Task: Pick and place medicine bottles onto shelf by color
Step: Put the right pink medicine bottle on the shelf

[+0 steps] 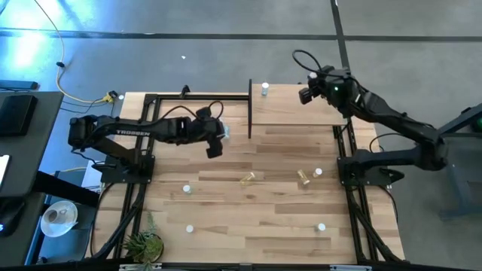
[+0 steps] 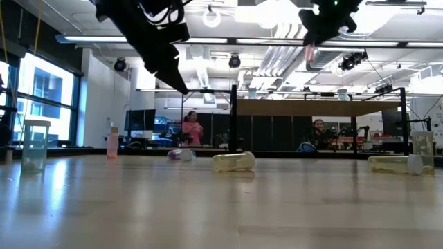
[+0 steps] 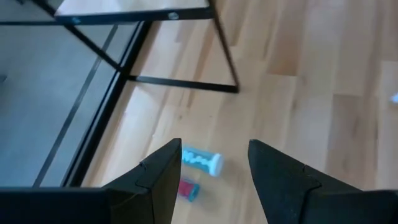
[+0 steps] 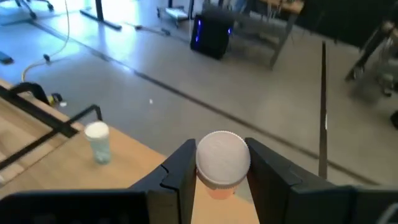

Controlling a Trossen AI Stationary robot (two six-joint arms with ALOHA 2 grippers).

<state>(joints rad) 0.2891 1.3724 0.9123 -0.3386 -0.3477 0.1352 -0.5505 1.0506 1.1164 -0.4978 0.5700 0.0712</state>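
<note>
My right gripper is above the pale-wood shelf at the table's far right, shut on a pink-bodied, white-capped bottle. It also shows in the low view, high over the shelf board. One white-capped bottle stands upright on the shelf. My left gripper is open and empty above the table, left of the shelf. Under it a blue bottle and a red one lie on their sides. My right gripper pinches the bottle between its two fingers at the top of its body, just under the white cap. The fingers come mostly from the side. The bottle hangs upright below them, cap up, lifted clear of the shelf.
Several more bottles are spread over the plank table: two yellow ones lying down and white-capped ones standing. A small plant sits at the near left corner. People show in the room behind.
</note>
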